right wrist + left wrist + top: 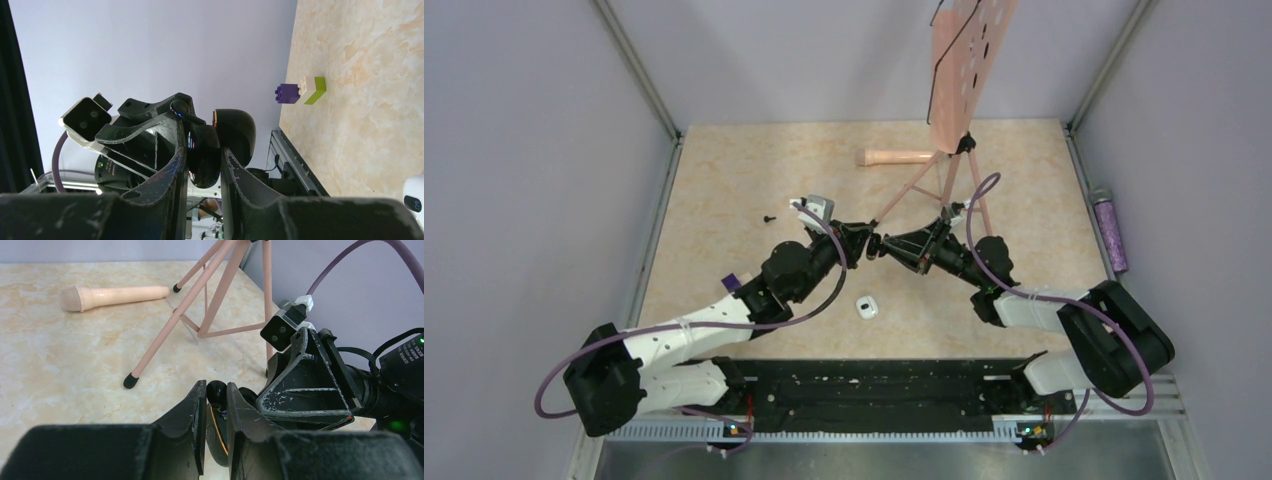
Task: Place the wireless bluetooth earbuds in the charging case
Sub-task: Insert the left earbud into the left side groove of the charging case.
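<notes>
fingers, left wrist (192,415): left gripper (216,390) narrowly parted, pinched on small glossy black earbud, charging case (216,394) just beyond, orange seam showing
beyond, left wrist: pink microphone (112,295) and tripod stand (200,300) on table, well apart from grip
fingers, right wrist (172,170): right gripper (204,146) equally narrow, clamped on same case; domed lid half (234,132) looks swung open
stub, right wrist (182,109): small glossy black bit atop opposite finger, an earbud
case, top: held off table by right gripper alone, mid-table
earbud, top (769,217): one tiny black piece on table, near left gripper; second in left gripper
white oval object, top (867,307): on table, near side of grippers
step, judged: putting earbud into open case
how, judged: keep one grip fixed, lid fully back, sockets up, case secure while left gripper brings earbud in
</notes>
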Controlling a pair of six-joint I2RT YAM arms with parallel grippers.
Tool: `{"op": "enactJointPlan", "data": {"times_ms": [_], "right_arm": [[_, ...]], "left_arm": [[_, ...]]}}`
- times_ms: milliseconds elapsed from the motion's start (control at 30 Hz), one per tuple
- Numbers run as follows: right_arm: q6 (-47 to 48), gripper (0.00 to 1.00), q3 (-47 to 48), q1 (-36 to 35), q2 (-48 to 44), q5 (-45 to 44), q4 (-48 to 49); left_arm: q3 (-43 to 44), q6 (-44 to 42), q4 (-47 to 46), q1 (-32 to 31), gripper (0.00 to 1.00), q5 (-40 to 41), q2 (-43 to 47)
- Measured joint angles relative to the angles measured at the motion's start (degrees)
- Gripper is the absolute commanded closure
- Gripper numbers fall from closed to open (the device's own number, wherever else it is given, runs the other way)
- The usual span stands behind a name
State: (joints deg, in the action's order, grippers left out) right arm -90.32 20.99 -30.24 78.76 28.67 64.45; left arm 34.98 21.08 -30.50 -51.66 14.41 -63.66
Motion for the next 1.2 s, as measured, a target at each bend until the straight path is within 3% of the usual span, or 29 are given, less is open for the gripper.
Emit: {"op": "enactJointPlan", "data": {"times_ms": [1200], "right_arm": [[-4.1, 1.00, 0.0, -0.4, 0.0, -0.6, 2.2]], "left_arm": [[0.4, -3.6, -3.2, -2.1, 0.90, 0.3, -1.9]]}}
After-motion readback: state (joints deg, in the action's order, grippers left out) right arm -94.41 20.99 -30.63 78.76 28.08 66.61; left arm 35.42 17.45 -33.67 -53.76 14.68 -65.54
